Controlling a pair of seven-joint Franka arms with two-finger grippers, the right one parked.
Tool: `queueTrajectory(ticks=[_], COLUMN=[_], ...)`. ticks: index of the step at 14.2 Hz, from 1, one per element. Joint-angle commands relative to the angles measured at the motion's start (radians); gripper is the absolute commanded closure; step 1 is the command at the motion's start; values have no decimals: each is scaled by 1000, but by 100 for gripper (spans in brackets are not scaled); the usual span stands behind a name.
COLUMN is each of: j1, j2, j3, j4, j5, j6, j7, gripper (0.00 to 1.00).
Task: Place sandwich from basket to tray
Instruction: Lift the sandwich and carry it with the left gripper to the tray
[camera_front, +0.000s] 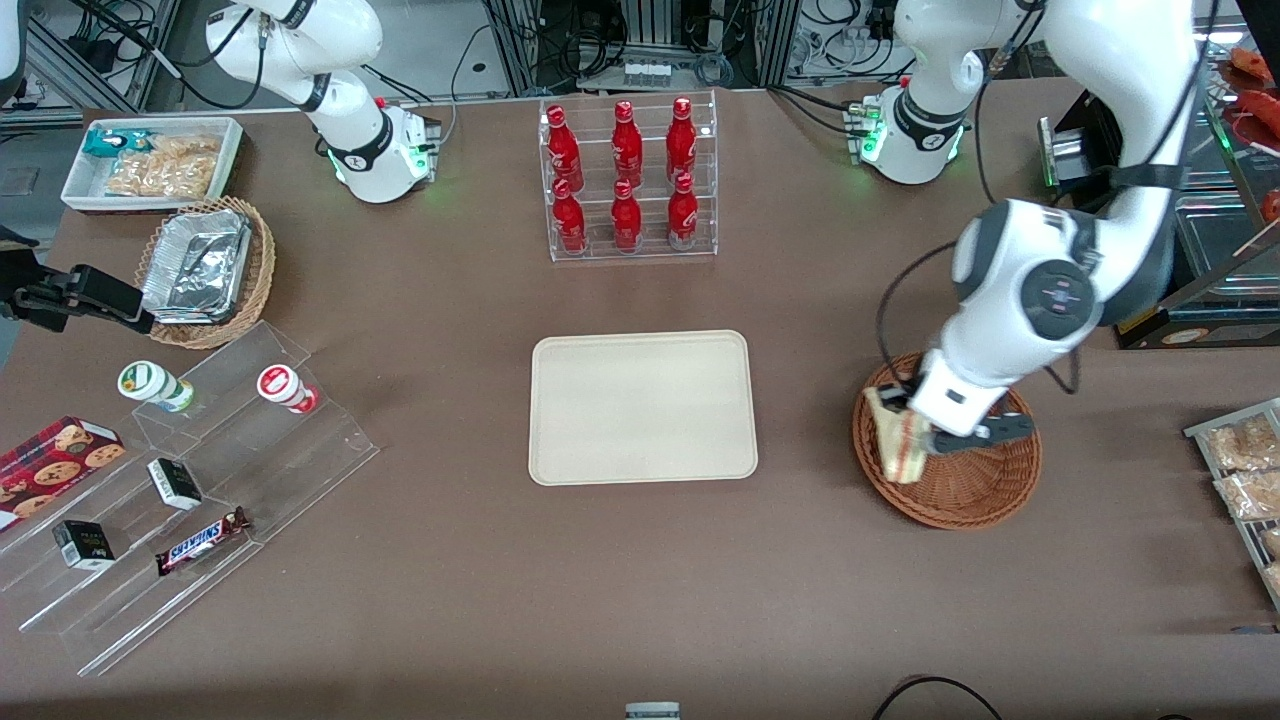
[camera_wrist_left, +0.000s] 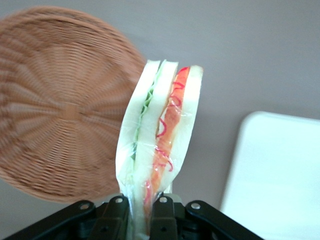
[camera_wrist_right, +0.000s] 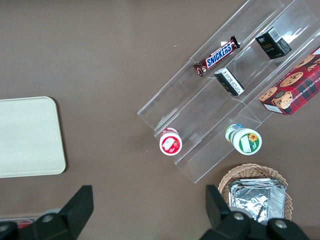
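Note:
The sandwich (camera_front: 900, 440) (camera_wrist_left: 160, 145), a wrapped white-bread wedge with red and green filling, hangs in my left gripper (camera_front: 925, 440) (camera_wrist_left: 140, 215), which is shut on its narrow end. It is lifted over the rim of the reddish-brown wicker basket (camera_front: 975, 490) (camera_wrist_left: 60, 105), on the side toward the tray. Nothing lies in the basket. The cream tray (camera_front: 642, 407) (camera_wrist_left: 280, 175) lies flat at the table's middle with nothing on it, a stretch of bare table between it and the basket.
A clear rack of red bottles (camera_front: 627, 180) stands farther from the front camera than the tray. Bagged snacks (camera_front: 1245, 460) sit at the working arm's end. A stepped acrylic shelf (camera_front: 190, 480) of snacks, a foil-tray basket (camera_front: 205, 270) and a white bin (camera_front: 150, 160) lie toward the parked arm's end.

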Motion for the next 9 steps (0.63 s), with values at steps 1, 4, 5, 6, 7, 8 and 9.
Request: queueTrajectory(ticks=[1,4,5,6,7,8,9], j1=[-107,-262,-290,-304,-336,-379,-405], j2=[105,253,294,335,363,385,409], j3=[7,11,11,10,7,11,15], j4=[111,246,290,322,347,385,411], j5=[-7,31,62,77,77,82,82], j6=[-84,-92,-93,-90,-90,-92,-92], j7=[-18,-193,-229,-248,-274,-303,-332], gripper=[93,93,93,93,93,93,92])
